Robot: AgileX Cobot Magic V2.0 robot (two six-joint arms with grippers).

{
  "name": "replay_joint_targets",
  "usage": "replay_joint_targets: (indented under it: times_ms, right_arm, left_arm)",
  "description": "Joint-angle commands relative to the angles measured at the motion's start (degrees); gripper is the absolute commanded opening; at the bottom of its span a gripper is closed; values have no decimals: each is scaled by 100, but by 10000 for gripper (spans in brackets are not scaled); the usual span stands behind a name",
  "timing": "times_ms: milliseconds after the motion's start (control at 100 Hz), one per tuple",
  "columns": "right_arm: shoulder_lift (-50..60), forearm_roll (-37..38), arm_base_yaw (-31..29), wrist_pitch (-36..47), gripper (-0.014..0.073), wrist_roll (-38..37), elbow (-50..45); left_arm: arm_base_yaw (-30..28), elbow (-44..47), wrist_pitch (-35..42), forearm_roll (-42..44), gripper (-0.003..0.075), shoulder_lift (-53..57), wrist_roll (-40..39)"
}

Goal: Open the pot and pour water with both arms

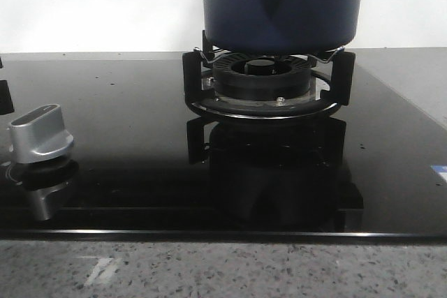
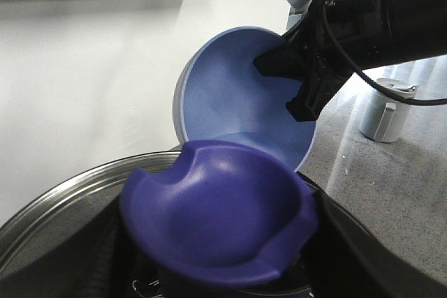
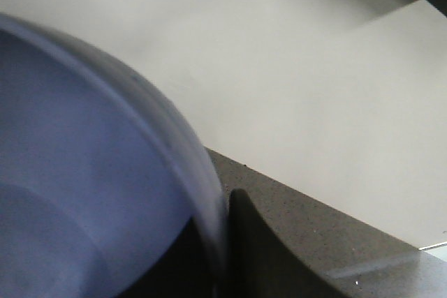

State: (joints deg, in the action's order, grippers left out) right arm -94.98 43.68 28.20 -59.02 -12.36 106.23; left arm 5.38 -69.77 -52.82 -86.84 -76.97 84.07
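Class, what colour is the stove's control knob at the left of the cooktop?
Silver-grey metallic; the control knob shows best in the front view.

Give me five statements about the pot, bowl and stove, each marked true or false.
1. The pot sits on the burner's supports. True.
2. The stove knob lies right of the burner. False: it is on the left.
3. The right gripper holds a blue bowl tipped on its side. True.
4. The cooktop is white. False: it is glossy black.
5. A white cup stands on the counter. True.
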Motion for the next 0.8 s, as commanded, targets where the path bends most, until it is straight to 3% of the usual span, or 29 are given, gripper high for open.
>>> replay_joint_targets:
  times_ms: [0,790]
  right_arm:
    - [254,619,39,291,-46,-57,154]
    - [210,3021,723,272,-46,-279,154]
  left_arm:
    - [-10,-161,-38,-596,251,216,-15]
    - [-10,-161,-27,-596,251,216,-15]
